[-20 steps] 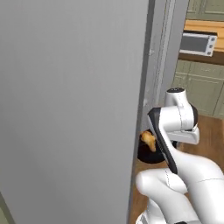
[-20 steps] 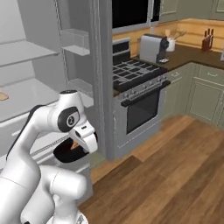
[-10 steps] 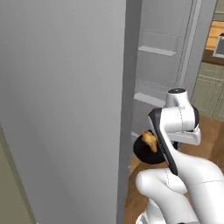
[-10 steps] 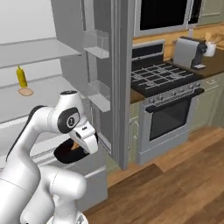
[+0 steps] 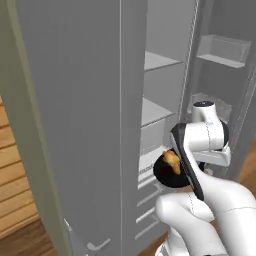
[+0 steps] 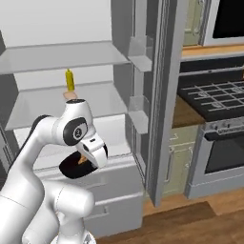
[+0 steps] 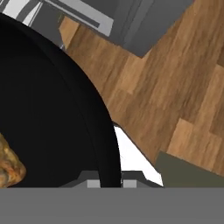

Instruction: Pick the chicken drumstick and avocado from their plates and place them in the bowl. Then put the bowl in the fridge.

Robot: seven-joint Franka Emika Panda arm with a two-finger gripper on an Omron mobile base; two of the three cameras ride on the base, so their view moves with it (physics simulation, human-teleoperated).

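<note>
- Your gripper (image 7: 105,181) is clamped on the rim of the black bowl (image 7: 48,113), carrying it level so the chicken drumstick (image 5: 171,160) stays inside.
- Just beyond, the fridge (image 6: 95,62) stands open, its shelves (image 6: 57,102) ready to receive the bowl.

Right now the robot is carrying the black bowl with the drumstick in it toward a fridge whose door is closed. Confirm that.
Not quite: the fridge door is open. The right base view shows its shelves and drawers exposed. The rest holds: the gripper is shut on the rim of the black bowl, with the drumstick inside, in front of the fridge.
</note>
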